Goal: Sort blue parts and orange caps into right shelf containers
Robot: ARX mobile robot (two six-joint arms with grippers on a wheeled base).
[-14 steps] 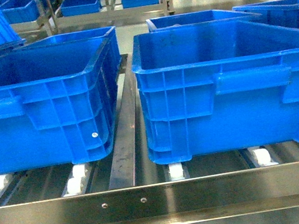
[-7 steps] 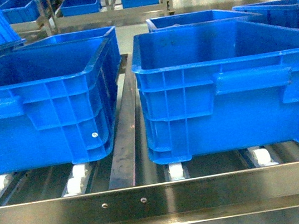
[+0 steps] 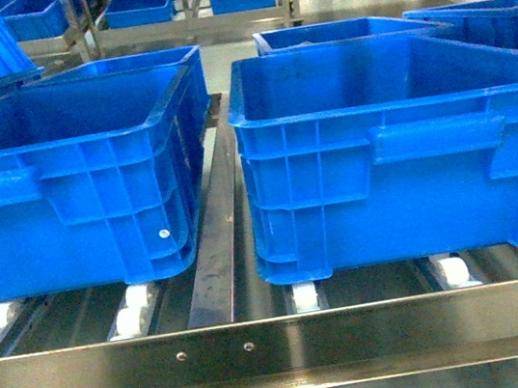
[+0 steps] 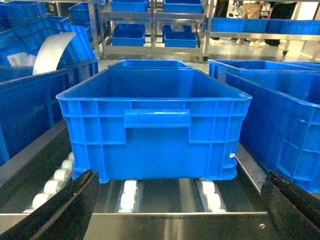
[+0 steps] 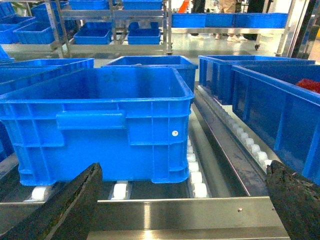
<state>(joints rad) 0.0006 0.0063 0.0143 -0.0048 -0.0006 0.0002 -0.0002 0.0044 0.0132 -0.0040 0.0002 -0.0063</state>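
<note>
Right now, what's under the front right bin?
White rollers on the steel rack's tracks show under the front right bin, behind the front rail. Beneath its middle is hidden, and so is its floor.

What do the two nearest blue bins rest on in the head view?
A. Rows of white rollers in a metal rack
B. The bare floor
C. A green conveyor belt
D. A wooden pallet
A: white rollers show under the front edge of the right bin and the left bin, set between the rails of the metal rack.
</note>
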